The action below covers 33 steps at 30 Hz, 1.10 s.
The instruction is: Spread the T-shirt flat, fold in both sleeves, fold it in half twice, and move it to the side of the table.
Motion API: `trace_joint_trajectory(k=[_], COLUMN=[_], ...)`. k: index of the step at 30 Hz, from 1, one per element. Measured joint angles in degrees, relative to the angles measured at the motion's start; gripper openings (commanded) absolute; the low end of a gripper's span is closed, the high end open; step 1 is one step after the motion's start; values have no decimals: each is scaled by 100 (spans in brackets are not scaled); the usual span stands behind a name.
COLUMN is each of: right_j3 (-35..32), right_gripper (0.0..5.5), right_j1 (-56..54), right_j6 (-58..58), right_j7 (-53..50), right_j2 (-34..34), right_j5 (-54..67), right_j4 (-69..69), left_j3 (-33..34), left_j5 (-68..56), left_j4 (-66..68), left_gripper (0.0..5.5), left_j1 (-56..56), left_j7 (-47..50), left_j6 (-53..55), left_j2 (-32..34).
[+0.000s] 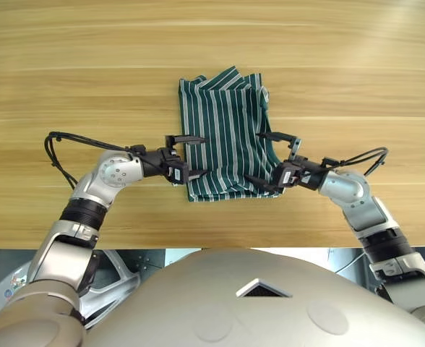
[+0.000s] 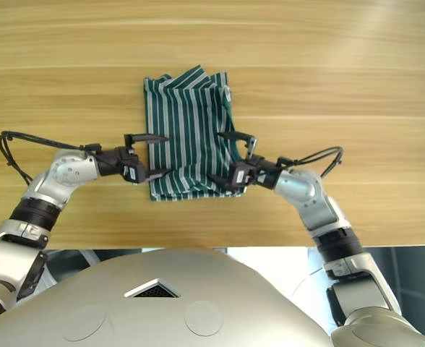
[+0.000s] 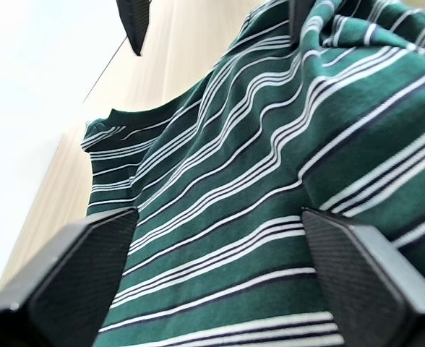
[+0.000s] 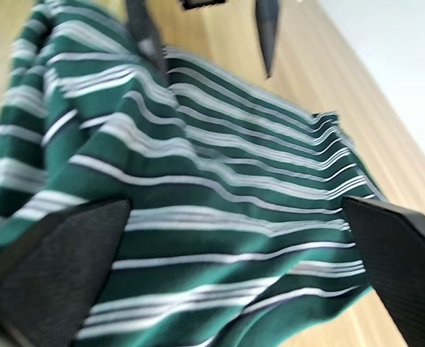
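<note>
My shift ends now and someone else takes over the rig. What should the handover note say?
Left gripper: open, at the T-shirt's near left edge.
Right gripper: open, at its near right edge.
T-shirt: a narrow folded rectangle in the middle of the table, not held.
Done: sleeves look folded in; seemingly at least one halving.
Left: probably a last fold, then moving it to the table's side.

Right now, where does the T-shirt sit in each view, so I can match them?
Left eye view: folded T-shirt, centre, between left gripper and right gripper.
Right eye view: T-shirt left of centre.
Left wrist view: T-shirt close up between the left gripper's fingers.
Right wrist view: same, between the right gripper's fingers.
Shared landmark: wooden table.
</note>
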Motion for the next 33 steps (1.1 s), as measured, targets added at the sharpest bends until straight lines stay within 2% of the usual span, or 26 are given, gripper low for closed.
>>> trace_joint_trajectory(k=[10, 17, 23, 33], right_j3=[-50, -131, -55, 15], right_gripper=[538, 538, 538, 538], right_j1=[-95, 199, 321, 451], right_j6=[-561, -644, -618, -595], right_j7=[11, 684, 1060, 1326], right_j2=[-305, -688, -722, -725], right_j5=[238, 1053, 1192, 1194], right_j4=[769, 566, 285, 102], left_j3=[-400, -605, -687, -1029], left_j5=[578, 600, 147, -1277], left_j4=[653, 908, 732, -648], left_gripper=[418, 418, 418, 418], left_j1=[-590, -759, -525, 468], left_j7=[1134, 1433, 1123, -425], left_j6=[-88, -139, -224, -158], left_j2=[35, 94, 267, 1091])
